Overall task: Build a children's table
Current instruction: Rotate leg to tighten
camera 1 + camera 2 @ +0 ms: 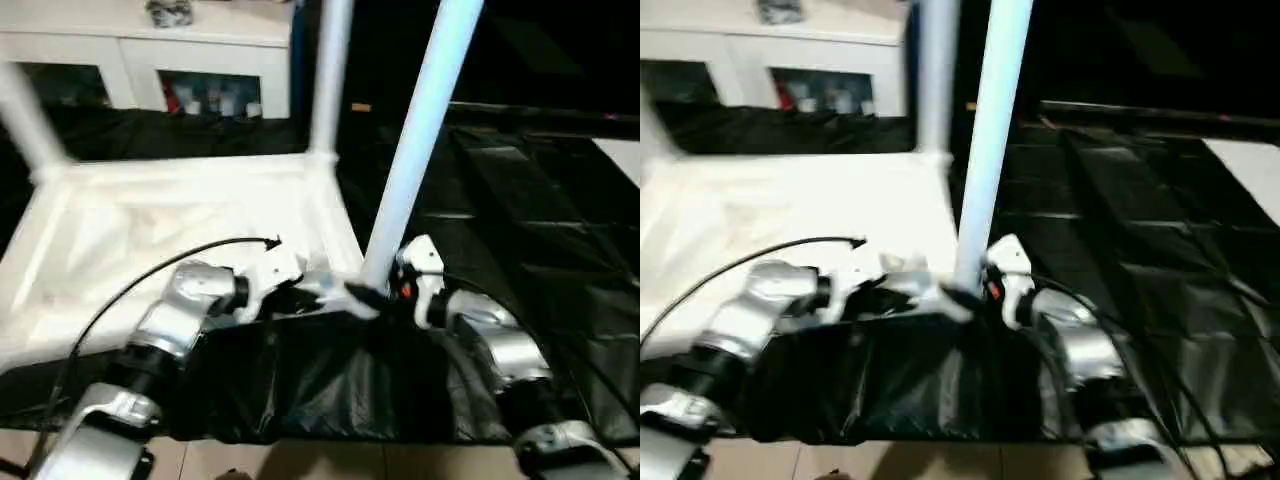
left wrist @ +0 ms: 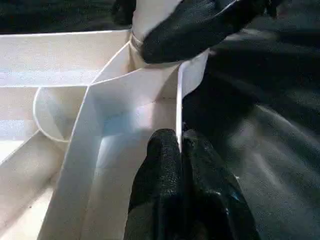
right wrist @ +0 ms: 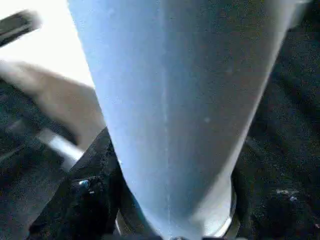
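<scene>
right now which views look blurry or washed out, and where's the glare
Left eye view: the upturned table top glares white, its ribs washed out; the far-left leg is smeared. Right eye view: motion blur throughout, worst on the left forearm. Left wrist view: fairly sharp; the left hand pinches the rim. Right wrist view: the near leg is soft, bluish, with background overexposed.

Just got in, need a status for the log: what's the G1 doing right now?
It is building the children's table. The white tabletop lies upside down on the black-draped surface, with legs already standing at the far corners. The right gripper holds another leg upright at the near right corner socket. The left gripper pinches the tabletop's rim beside that corner, steadying it.
</scene>
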Robot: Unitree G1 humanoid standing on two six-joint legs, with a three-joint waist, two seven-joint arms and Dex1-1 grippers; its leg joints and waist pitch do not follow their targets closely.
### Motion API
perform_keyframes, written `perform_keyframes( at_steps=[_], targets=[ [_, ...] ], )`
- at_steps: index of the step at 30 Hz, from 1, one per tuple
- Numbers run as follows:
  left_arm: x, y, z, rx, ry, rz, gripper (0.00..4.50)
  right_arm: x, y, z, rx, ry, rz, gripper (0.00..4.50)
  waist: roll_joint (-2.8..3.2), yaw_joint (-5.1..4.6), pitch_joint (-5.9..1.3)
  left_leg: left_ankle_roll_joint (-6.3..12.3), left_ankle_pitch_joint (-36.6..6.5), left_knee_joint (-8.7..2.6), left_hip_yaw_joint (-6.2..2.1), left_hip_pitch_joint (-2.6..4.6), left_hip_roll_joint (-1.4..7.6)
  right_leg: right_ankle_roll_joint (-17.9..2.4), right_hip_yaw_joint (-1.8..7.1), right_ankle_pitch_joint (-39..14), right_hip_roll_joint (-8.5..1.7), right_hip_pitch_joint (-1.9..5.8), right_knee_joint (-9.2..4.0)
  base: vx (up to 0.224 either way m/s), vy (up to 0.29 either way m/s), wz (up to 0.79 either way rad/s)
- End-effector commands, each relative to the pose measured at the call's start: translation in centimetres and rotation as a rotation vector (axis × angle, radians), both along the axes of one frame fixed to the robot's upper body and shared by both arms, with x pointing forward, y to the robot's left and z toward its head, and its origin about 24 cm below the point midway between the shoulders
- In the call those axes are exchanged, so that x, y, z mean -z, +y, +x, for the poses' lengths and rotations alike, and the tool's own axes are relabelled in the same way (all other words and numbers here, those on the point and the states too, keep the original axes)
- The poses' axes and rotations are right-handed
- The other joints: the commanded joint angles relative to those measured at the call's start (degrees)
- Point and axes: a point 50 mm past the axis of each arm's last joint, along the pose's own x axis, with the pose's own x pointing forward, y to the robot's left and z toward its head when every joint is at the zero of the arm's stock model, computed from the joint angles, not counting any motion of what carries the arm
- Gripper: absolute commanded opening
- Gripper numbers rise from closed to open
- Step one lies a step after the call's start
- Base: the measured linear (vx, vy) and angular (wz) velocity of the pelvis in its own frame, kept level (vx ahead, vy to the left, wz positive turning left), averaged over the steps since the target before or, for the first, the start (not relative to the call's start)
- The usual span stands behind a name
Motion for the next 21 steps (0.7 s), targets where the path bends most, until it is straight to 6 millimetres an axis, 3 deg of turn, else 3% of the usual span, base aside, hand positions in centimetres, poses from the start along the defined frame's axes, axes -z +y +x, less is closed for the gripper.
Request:
perform_keyframes(
  at_steps=[1,6,7,8,10,11,16,17,21],
  targets=[
    [-1.2,-4.2,0.1,0.033,-0.055,-0.079,0.0,2.4,2.5,-0.6,0.055,0.094,-0.111,2.59,0.36,-0.22,-2.46,-2.11,-19.1,-4.59,-0.27,0.14,0.76,-7.6,1.58,-24.1,-2.59,1.57,-5.48,0.0,0.0,0.0],
    [-1.5,-5.9,0.2,0.004,-0.069,-0.1,0.0,2.1,3.2,0.3,0.157,0.101,-0.042,2.59,0.36,-0.54,-2.64,-0.72,-19.3,-4.37,-0.08,-0.03,0.67,-7.9,1.64,-21.0,-2.41,1.66,-5.44,0.0,0.0,0.0],
    [-1.6,-6.0,0.2,0.004,-0.07,-0.1,0.0,1.9,3.2,0.4,0.149,0.093,-0.036,3.15,0.41,-0.46,-2.73,-0.49,-18.6,-4.29,-0.02,-0.02,0.68,-8.1,1.68,-20.0,-2.41,1.71,-5.4,0.0,0.0,0.0],
    [-1.6,-5.9,0.2,0.01,-0.073,-0.097,0.0,1.6,3.3,0.5,0.142,0.091,0.01,3.29,0.47,-0.47,-2.81,0.03,-16.6,-4.26,0.07,-0.28,0.7,-9.0,1.69,-15.2,-2.14,1.95,-4.92,0.0,0.0,0.0],
    [-1.6,-5.8,0.2,0.016,-0.077,-0.093,0.0,1.5,3.3,0.6,0.141,0.09,0.025,3.35,0.61,-0.34,-2.92,0.29,-15.7,-4.19,0.1,-0.24,0.74,-9.5,1.63,-13.5,-2.16,2.03,-4.75,0.0,0.0,0.0],
    [-1.5,-5.3,0.1,0.048,-0.08,-0.075,0.0,1.2,3.0,0.7,0.098,0.056,0.007,3.48,0.67,-0.18,-3.0,0.7,-14.7,-4.0,0.27,-0.07,0.78,-10.7,1.69,-10.7,-2.13,2.0,-4.52,0.0,0.0,0.0],
    [-1.5,-4.1,-0.2,0.099,-0.086,-0.061,0.0,0.8,1.8,0.8,0.021,-0.02,-0.066,3.77,0.56,-0.09,-3.11,1.36,-12.9,-3.82,0.35,-0.43,0.68,-11.8,1.54,-7.3,-2.15,2.53,-4.06,0.0,0.0,0.0],
    [-1.5,-3.2,-0.4,0.144,-0.08,-0.045,0.0,0.4,0.8,0.5,-0.099,-0.04,-0.076,3.77,0.74,-0.01,-3.13,2.02,-12.8,-3.73,0.3,-0.45,0.67,-12.0,1.47,-6.9,-2.06,2.69,-4.07,0.0,0.0,0.0],
    [-1.4,-2.1,-0.4,0.182,-0.068,-0.02,0.0,0.1,0.2,-0.3,-0.272,-0.044,-0.081,3.77,0.8,-0.01,-3.17,3.13,-11.3,-3.5,0.39,-0.5,0.75,-13.3,1.47,-2.6,-1.94,2.84,-3.6,0.0,0.0,0.0]
  ],
)
